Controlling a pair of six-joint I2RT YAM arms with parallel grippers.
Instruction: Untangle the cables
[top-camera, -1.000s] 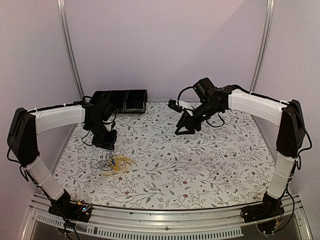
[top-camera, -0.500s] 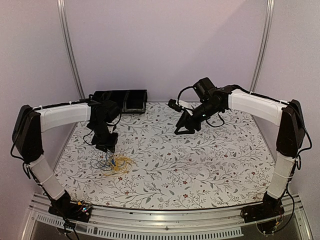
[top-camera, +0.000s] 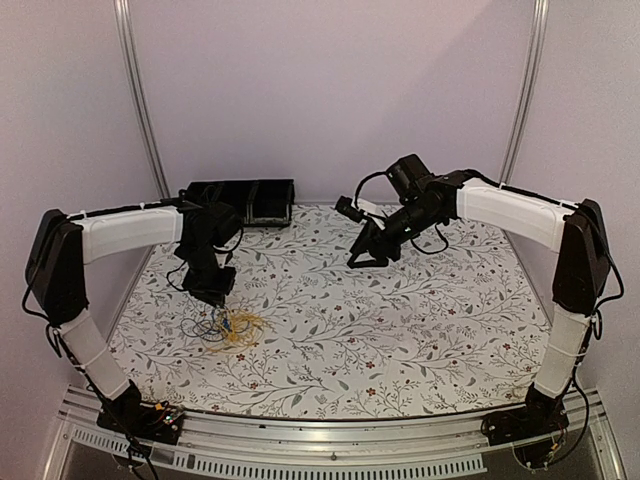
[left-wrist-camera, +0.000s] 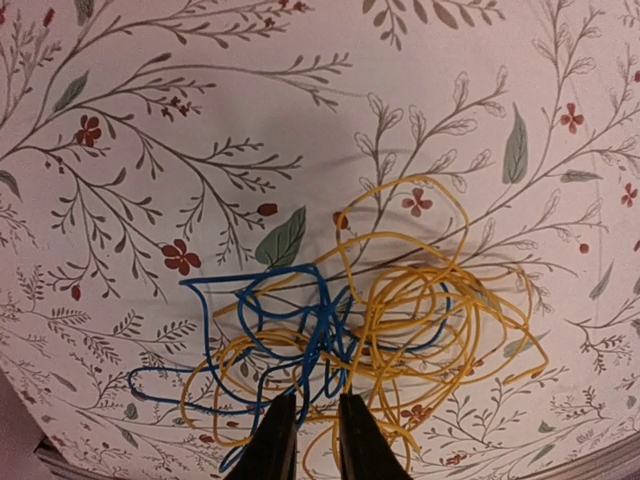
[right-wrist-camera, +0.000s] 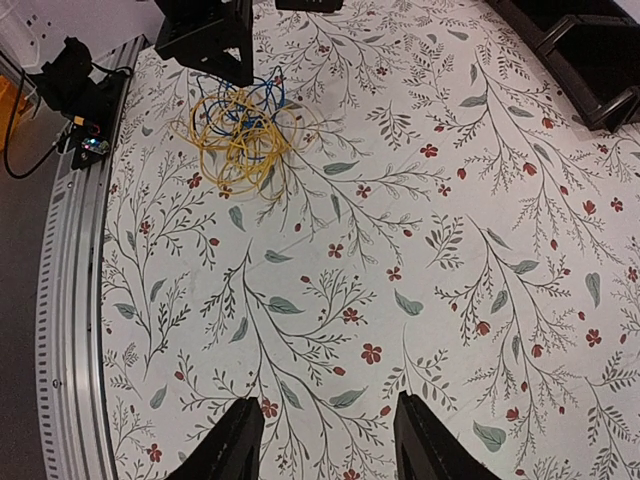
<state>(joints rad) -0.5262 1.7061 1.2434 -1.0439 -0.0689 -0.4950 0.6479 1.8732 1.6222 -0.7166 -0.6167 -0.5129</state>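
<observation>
The cables (top-camera: 232, 328) lie as one tangled heap on the flowered cloth at the near left. Blue loops (left-wrist-camera: 270, 320) lie on the left, yellow loops (left-wrist-camera: 430, 310) on the right, and they cross in the middle. My left gripper (top-camera: 214, 297) points down at the heap. Its jaws (left-wrist-camera: 317, 402) stand a narrow gap apart, with blue and yellow strands showing in that gap. I cannot tell if they touch a strand. My right gripper (top-camera: 364, 262) hangs open over bare cloth at the far middle (right-wrist-camera: 328, 402), holding nothing. The heap (right-wrist-camera: 240, 130) is far from it.
Black bins (top-camera: 240, 201) stand at the back left against the wall, and a corner of one (right-wrist-camera: 590, 60) shows in the right wrist view. An aluminium rail (top-camera: 330, 435) runs along the table's near edge. Walls close in the back and both sides.
My left gripper has shifted slightly above the heap, and its arm has moved a little. The heap lies as before. The right arm has barely moved.
</observation>
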